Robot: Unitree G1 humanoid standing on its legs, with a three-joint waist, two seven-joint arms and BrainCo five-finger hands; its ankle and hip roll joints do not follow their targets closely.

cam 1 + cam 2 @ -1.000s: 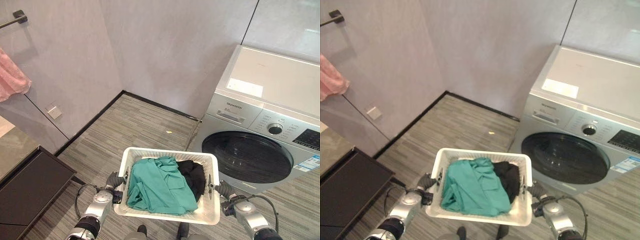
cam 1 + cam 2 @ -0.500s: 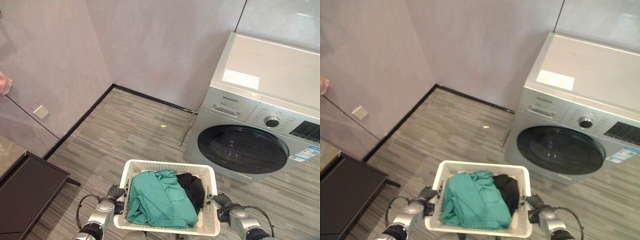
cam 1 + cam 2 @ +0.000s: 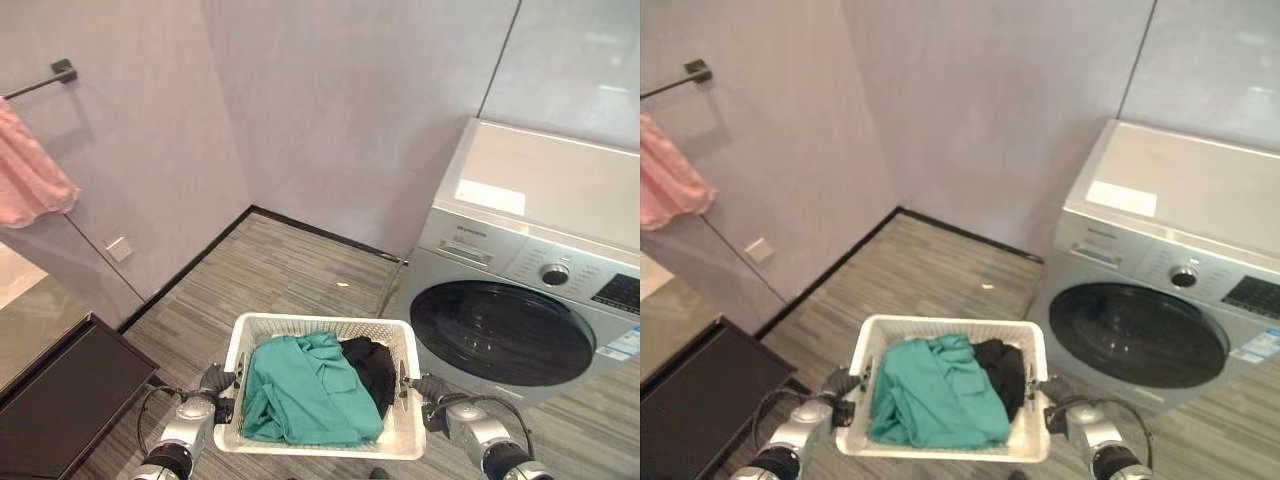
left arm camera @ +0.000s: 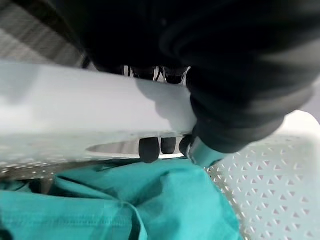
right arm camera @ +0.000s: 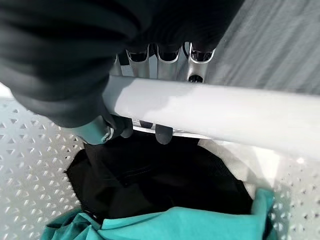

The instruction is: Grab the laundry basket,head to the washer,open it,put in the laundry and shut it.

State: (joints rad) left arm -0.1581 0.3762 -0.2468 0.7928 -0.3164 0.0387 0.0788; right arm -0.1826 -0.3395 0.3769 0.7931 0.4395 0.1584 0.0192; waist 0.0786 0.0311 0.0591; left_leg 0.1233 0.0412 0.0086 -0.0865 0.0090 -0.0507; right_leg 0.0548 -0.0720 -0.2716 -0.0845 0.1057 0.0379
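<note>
Fig.: robot w/ laundry, corner of a tiled room. White perforated laundry basket (image 3: 318,440) was carried level in front of the robot, between both arms, above the striped grey floor (image 3: 290,275). Left hand (image 3: 215,380) was at the basket's left-side handle; in the left wrist view its dark fingertips (image 4: 149,149) came through the handle slot under the white rim, i.e. curled round the rim and gripping it. Right hand (image 3: 432,390) was at the right-side handle; the right wrist view showed silver fingers (image 5: 167,54) over the rim bar and dark tips hooked beneath it, so also clamped on the basket. Contents: a teal garment (image 3: 305,390) filled most of the basket, left and centre; a black garment (image 3: 372,368) lay bunched toward the right rear corner, partly under the teal one. Washer (image 3: 520,290) stood ahead and to the robot's right, against the wall (image 3: 350,100); front-loading, silver-grey body, round dark glass door (image 3: 502,332) shut, control knob (image 3: 553,274) and panel above the door, a pale label on the flat top. Basket was near the washer's front but apart from it. Left side: pink towel (image 3: 32,170) hung from a dark wall rail (image 3: 40,80); a dark low cabinet (image 3: 60,395) stood on the floor below; a small wall plate (image 3: 119,247) sat low on the left wall.
</note>
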